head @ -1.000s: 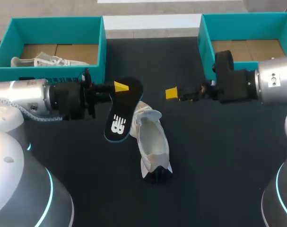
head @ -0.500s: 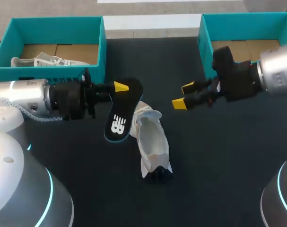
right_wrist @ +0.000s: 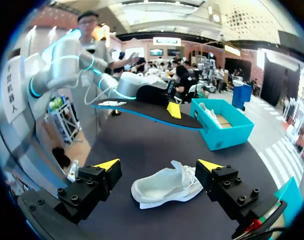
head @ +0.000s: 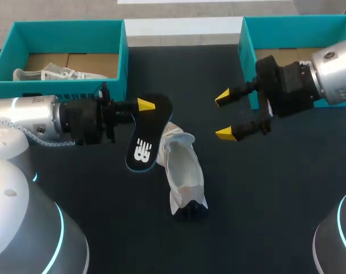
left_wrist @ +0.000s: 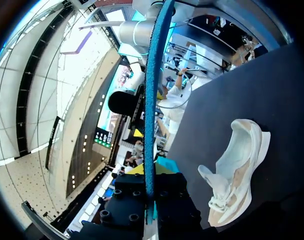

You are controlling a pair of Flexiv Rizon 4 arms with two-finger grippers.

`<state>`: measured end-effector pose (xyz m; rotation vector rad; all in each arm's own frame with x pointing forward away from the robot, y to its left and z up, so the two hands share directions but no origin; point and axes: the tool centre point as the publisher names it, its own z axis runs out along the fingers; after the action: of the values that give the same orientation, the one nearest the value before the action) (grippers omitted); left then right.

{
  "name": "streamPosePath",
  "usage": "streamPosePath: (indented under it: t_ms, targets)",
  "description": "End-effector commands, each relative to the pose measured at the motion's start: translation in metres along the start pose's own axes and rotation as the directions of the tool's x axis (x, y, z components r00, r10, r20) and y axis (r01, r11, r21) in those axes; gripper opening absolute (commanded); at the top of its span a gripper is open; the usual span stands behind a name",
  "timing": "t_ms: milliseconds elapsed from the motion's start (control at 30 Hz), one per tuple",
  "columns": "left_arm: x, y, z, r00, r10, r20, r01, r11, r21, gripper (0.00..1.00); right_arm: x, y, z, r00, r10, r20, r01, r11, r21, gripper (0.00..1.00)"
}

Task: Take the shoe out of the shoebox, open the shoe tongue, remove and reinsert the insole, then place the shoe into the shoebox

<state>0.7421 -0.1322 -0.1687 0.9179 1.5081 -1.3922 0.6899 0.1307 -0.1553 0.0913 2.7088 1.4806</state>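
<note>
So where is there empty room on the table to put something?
The table is bare right of the shoe, near the open right tool, and at the back between the left box and the right box. The middle is crowded: the left tool holds the insole close by the shoe.

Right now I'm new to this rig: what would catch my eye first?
The black insole, pinched in the left gripper above the dark table. Beside it a white shoe lies on the table, and the right gripper hangs open nearby.
</note>
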Motion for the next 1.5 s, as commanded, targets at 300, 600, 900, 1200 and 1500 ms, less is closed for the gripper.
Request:
streamPosePath:
  t_ms: [300, 600, 900, 1200, 1500]
  targets:
    - [0.006, -0.024, -0.005, 0.984, -0.181, -0.005, 0.181, 0.981, 0.064, 0.00, -0.013, -0.012, 0.009, 0.913, -0.408, 0.015, 0.396, 0.894, 0.210, 1.00]
    - [0.008, -0.071, -0.018, 0.944, -0.331, -0.009, 0.330, 0.938, 0.103, 0.00, -0.024, -0.030, 0.016, 0.905, -0.426, 0.004, 0.412, 0.877, 0.246, 1.00]
    - [0.020, -0.109, -0.011, 0.931, -0.365, -0.004, 0.361, 0.918, 0.162, 0.00, -0.017, -0.053, 0.034, 0.900, -0.436, 0.008, 0.420, 0.872, 0.250, 1.00]
    - [0.066, -0.118, 0.009, 0.923, -0.383, -0.026, 0.383, 0.911, 0.151, 0.00, -0.007, -0.077, 0.050, 0.903, -0.429, 0.016, 0.413, 0.878, 0.242, 1.00]
    - [0.086, -0.109, 0.016, 0.920, -0.391, -0.012, 0.389, 0.912, 0.132, 0.00, 0.001, -0.097, 0.059, 0.918, -0.396, 0.007, 0.385, 0.896, 0.222, 1.00]
